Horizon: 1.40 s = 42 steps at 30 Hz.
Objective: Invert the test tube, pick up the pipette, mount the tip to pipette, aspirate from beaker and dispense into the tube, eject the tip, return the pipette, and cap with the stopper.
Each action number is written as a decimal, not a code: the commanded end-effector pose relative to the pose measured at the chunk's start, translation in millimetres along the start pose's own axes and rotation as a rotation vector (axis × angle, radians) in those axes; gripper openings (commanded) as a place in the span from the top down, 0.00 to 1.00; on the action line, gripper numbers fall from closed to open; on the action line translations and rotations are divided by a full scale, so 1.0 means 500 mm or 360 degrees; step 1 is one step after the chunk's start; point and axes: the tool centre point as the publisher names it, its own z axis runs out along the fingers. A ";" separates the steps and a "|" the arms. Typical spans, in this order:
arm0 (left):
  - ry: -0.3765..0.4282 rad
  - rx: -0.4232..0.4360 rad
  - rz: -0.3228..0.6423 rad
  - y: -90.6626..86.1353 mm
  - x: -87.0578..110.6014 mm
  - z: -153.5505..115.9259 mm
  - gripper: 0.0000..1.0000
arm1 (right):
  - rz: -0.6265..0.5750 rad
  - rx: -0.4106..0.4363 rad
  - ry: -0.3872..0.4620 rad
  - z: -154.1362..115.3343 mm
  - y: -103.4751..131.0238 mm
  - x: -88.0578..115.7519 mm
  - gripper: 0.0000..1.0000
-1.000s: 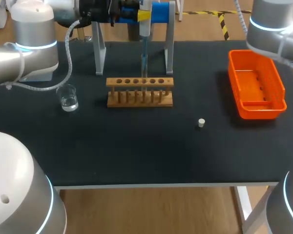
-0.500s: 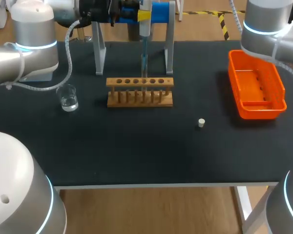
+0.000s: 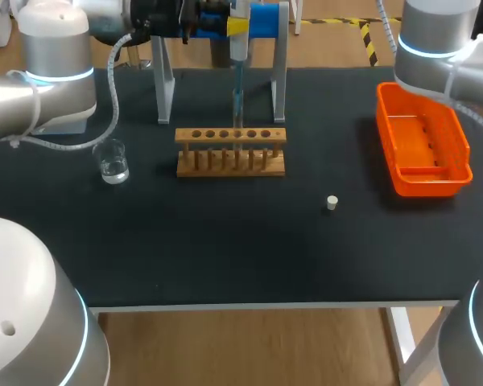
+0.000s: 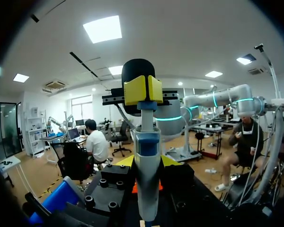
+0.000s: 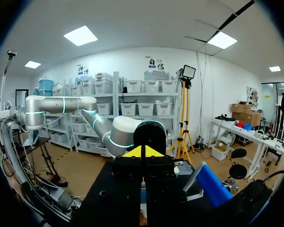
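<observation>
My left gripper (image 3: 236, 24) is shut on the pipette (image 3: 237, 56) at the table's far side, between the posts of the grey stand (image 3: 163, 84). The pipette hangs upright, its clear tip (image 3: 237, 104) pointing down at a hole of the wooden tube rack (image 3: 230, 151). In the left wrist view the fingertips (image 4: 135, 90) clamp the pipette (image 4: 146, 161) by its body. A glass beaker (image 3: 113, 163) with clear liquid stands left of the rack. The small white stopper (image 3: 332, 203) lies right of the rack. My right gripper (image 5: 142, 152) is shut on nothing, raised just above the pipette.
An orange bin (image 3: 459, 145) sits at the right side of the table under my right arm (image 3: 435, 48). A blue holder (image 3: 266, 20) is mounted on the stand beside the pipette. Black tabletop stretches in front of the rack.
My right arm has shifted slightly to the left above the orange bin. The left arm, pipette and table objects have stayed put.
</observation>
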 end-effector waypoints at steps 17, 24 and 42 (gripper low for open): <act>0.0009 0.0001 0.0001 -0.002 -0.004 -0.001 1.00 | 0.0009 0.0009 0.0018 0.009 -0.016 -0.004 1.00; 0.0009 0.0001 0.0001 -0.002 -0.004 -0.001 1.00 | 0.0007 0.0024 0.0006 0.006 -0.024 -0.005 1.00; 0.0009 0.0001 0.0001 -0.002 -0.004 -0.001 1.00 | 0.0017 0.0051 -0.0006 0.002 -0.051 -0.001 1.00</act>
